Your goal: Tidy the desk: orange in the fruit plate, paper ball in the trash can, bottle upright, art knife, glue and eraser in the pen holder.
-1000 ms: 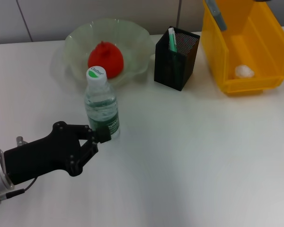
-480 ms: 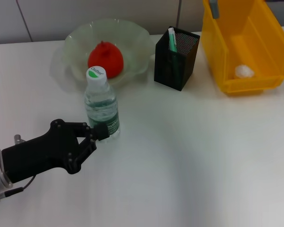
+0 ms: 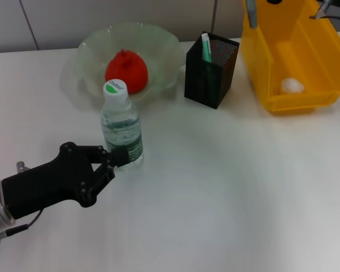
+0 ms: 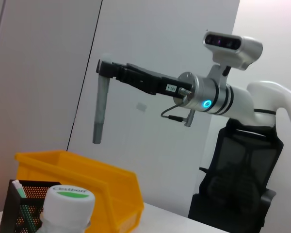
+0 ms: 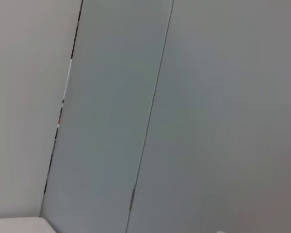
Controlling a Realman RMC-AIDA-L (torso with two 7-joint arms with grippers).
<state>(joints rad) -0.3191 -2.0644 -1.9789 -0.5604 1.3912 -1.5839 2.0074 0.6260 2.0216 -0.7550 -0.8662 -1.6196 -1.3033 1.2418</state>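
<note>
The bottle (image 3: 122, 126) stands upright on the desk (image 3: 226, 187), and its cap (image 4: 68, 203) shows in the left wrist view. My left gripper (image 3: 117, 157) sits low against the bottle's near-left side. The orange (image 3: 126, 70) lies in the fruit plate (image 3: 90, 48). Inside the trash can (image 3: 272, 68) rests the paper ball (image 3: 292, 85). A green-and-white glue stick (image 3: 206, 47) pokes out of the pen holder (image 3: 211, 73). High above the trash can's left rim, my right gripper (image 4: 105, 68) is shut on the grey art knife (image 4: 100, 112), which hangs downward (image 3: 250, 11). The eraser is out of view.
The fruit plate, pen holder and trash can line the desk's far edge before a grey wall. An office chair (image 4: 233, 189) stands behind the right arm in the left wrist view. The right wrist view holds mostly wall panels.
My left gripper has barely moved at the bottle's base. The art knife at the top edge has shifted slightly left.
</note>
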